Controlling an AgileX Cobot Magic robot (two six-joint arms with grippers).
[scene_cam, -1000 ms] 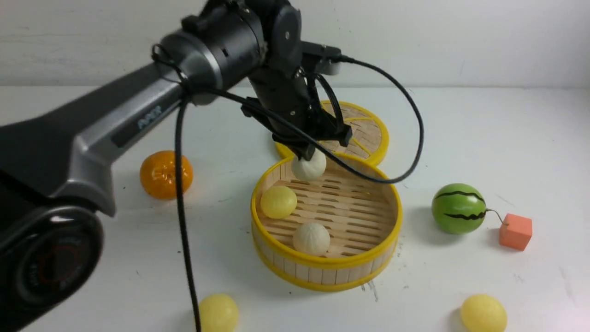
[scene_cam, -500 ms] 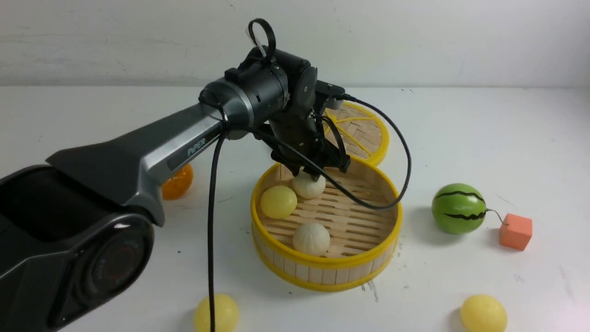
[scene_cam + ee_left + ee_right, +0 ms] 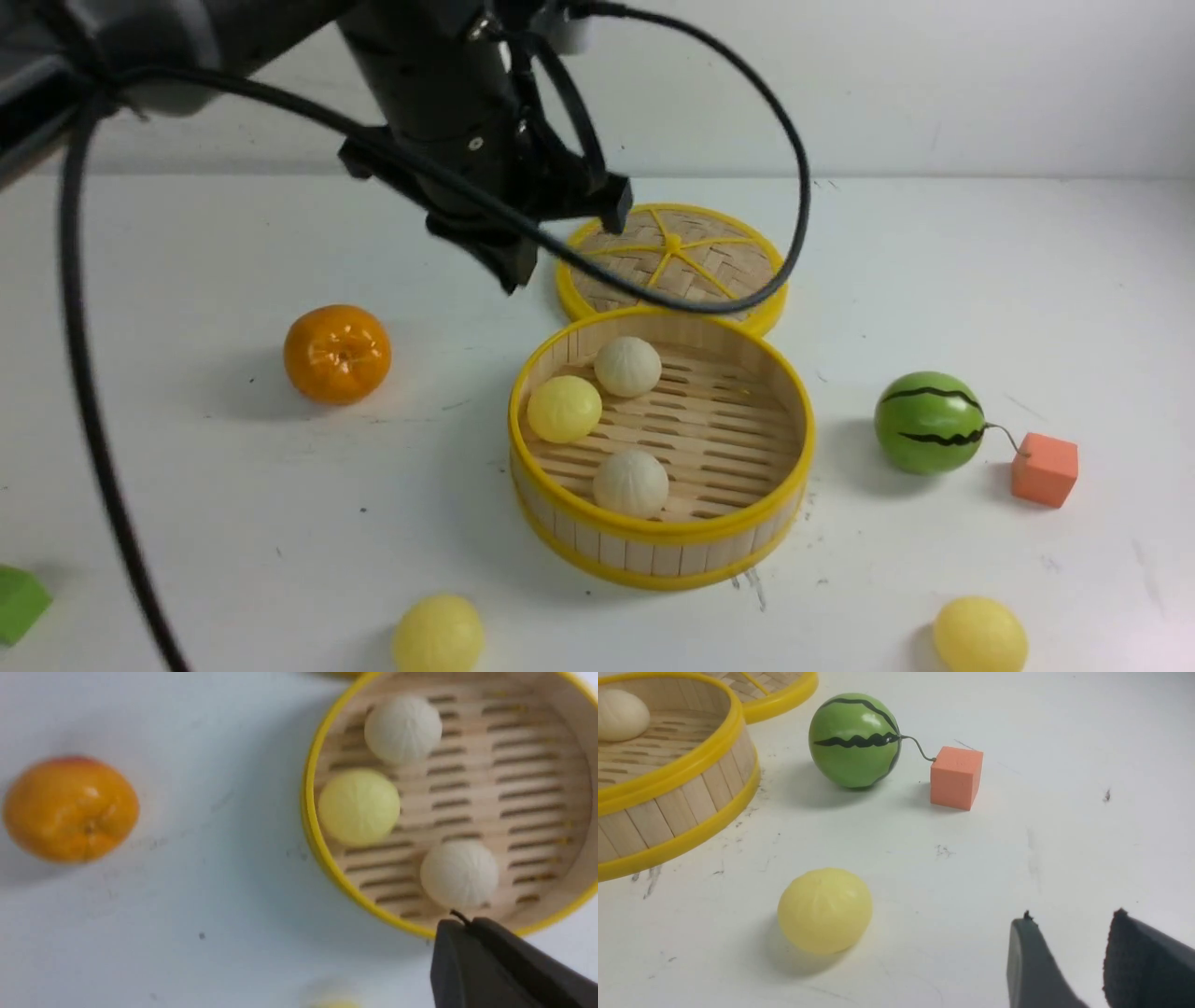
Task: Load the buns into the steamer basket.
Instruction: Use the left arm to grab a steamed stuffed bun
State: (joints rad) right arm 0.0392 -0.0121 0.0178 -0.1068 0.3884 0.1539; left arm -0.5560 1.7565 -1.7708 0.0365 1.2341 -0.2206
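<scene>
The steamer basket (image 3: 661, 534) holds two cream buns (image 3: 627, 366) (image 3: 631, 483) and one yellow bun (image 3: 564, 409). Two loose yellow buns (image 3: 439, 635) (image 3: 980, 635) lie on the counter (image 3: 187, 467) in front of it. The left claw (image 3: 509, 273) hangs above-left of the basket, closed and empty. The right claw (image 3: 1071, 926) gapes, empty.

The steamer basket (image 3: 659, 534), centre frame, has yellow rims and pale wooden slats; inside are two cream-white pleated buns (image 3: 628, 366) and one pale yellow bun (image 3: 564, 409). The watermelon ball (image 3: 929, 422) at right is green with wavy black stripes, the cube (image 3: 1044, 469) salmon-orange.
</scene>
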